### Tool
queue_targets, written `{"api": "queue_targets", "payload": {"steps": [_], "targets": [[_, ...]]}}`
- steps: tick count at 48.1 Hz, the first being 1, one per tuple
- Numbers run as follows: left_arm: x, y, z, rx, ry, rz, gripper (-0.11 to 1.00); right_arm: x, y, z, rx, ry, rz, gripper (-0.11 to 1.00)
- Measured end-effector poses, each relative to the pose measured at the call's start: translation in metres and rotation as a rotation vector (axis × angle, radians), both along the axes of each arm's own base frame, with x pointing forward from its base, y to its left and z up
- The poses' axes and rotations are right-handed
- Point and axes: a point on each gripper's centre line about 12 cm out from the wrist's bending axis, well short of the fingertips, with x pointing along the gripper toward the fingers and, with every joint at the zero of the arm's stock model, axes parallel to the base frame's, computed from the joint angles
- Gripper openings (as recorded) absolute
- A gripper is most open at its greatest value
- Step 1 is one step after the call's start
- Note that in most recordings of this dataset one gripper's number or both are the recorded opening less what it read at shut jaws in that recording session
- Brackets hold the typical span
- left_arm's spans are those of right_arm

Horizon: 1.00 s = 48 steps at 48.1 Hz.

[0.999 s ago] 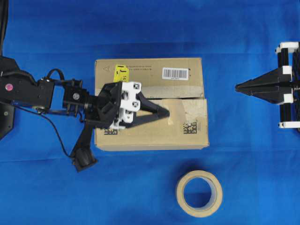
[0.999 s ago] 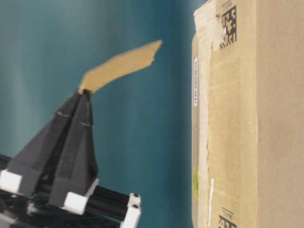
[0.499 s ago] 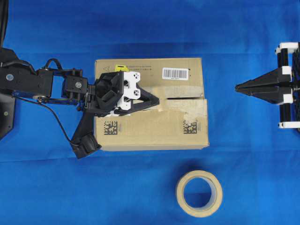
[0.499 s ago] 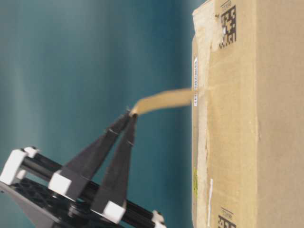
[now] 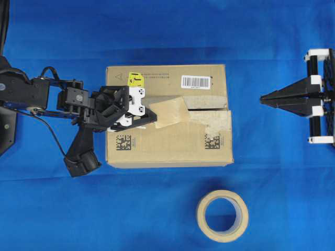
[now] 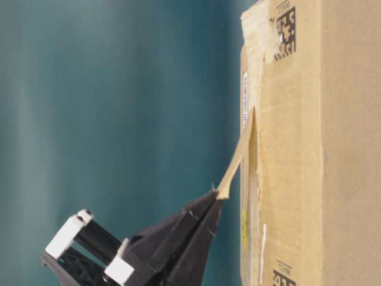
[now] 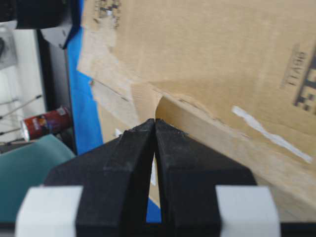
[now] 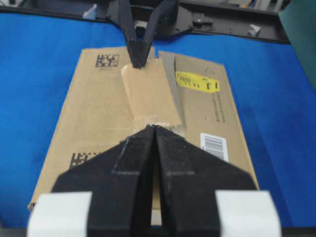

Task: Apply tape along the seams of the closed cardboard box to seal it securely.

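Observation:
The cardboard box [image 5: 167,146] lies flat mid-table. Its seams [image 5: 209,109] show as a dark line between the top flaps. My left gripper [image 5: 154,116] is over the box's left part, shut on the near end of the tape [image 5: 170,111]. The tape slants from the jaws to the box top in the table-level view, its far end touching the cardboard [image 6: 249,119]. From the right wrist, the tape [image 8: 148,94] covers the seam's left stretch. My right gripper [image 5: 261,98] hangs shut and empty, right of the box.
A round tan tape roll [image 5: 222,215] lies in front of the box. A yellow sticker [image 5: 135,79] and a white barcode label [image 5: 195,81] sit on the far flap. Pale old tape strips [image 5: 217,121] cross the box's right part. Blue cloth [image 5: 272,172] surrounds everything.
My left gripper has drawn back to the left and come lower. The tape's free end has swung down from mid-air onto the box top. The right arm has hardly moved.

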Motion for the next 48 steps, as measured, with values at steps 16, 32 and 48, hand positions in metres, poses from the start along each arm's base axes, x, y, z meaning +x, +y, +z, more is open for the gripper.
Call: {"api": "queue_targets", "payload": {"steps": [16,32,48], "targets": [[-0.004,0.006,-0.006,0.009,0.047,0.010,0.00,0.005,0.000,-0.005,-0.002,0.009,0.000,0.00],[-0.002,0.010,-0.015,0.059,0.074,-0.015,0.00,0.010,0.000,-0.008,-0.002,0.008,-0.001,0.00],[-0.001,0.012,-0.018,0.062,0.082,-0.009,0.00,0.032,-0.001,-0.007,0.014,-0.020,-0.007,0.00]]}}
